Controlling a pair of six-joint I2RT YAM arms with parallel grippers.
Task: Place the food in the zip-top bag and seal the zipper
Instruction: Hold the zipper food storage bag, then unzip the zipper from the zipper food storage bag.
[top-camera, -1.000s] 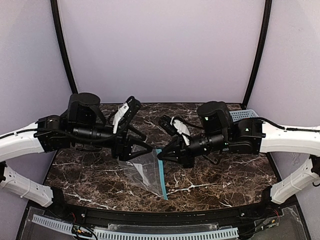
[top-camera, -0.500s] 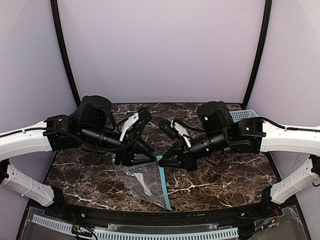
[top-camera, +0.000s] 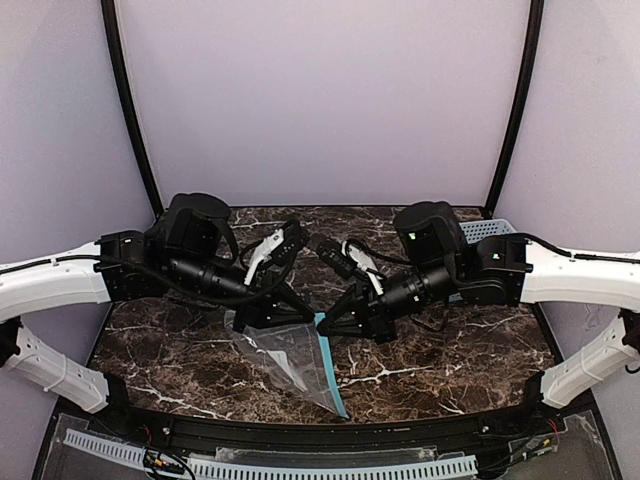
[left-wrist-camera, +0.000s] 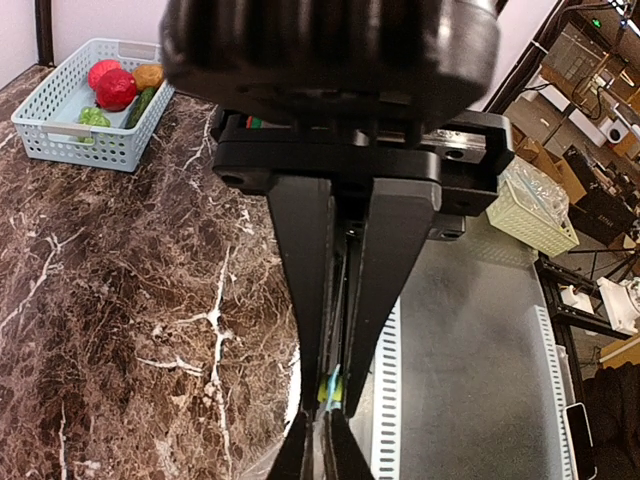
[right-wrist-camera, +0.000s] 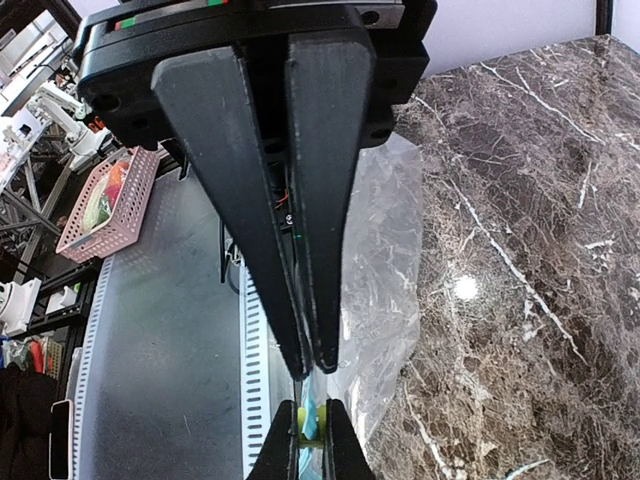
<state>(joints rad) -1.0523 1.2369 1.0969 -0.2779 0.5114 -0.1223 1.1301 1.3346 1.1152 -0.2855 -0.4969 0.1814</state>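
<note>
The clear zip-top bag (top-camera: 285, 355) hangs crumpled above the marble table (top-camera: 450, 350), its teal zipper (top-camera: 330, 370) running down its right edge. My left gripper (top-camera: 303, 312) and right gripper (top-camera: 326, 322) meet tip to tip at the zipper's upper end. In the left wrist view, my left gripper (left-wrist-camera: 335, 405) is shut on the teal zipper (left-wrist-camera: 336, 385). The right gripper (right-wrist-camera: 310, 365) is shut on the same edge, with the bag (right-wrist-camera: 385, 270) beside it. The food (left-wrist-camera: 115, 88), red, orange-brown and green pieces, lies in a light-blue basket (left-wrist-camera: 60, 135).
The light-blue basket (top-camera: 485, 230) stands at the table's back right corner, behind the right arm. A perforated white strip (top-camera: 300, 468) runs along the near edge. Off the table stand a pink basket (right-wrist-camera: 105, 205) and a pale green basket (left-wrist-camera: 535, 205).
The left gripper has moved right to meet the right gripper and shut on the bag's zipper edge. The bag has shifted slightly lower and right.
</note>
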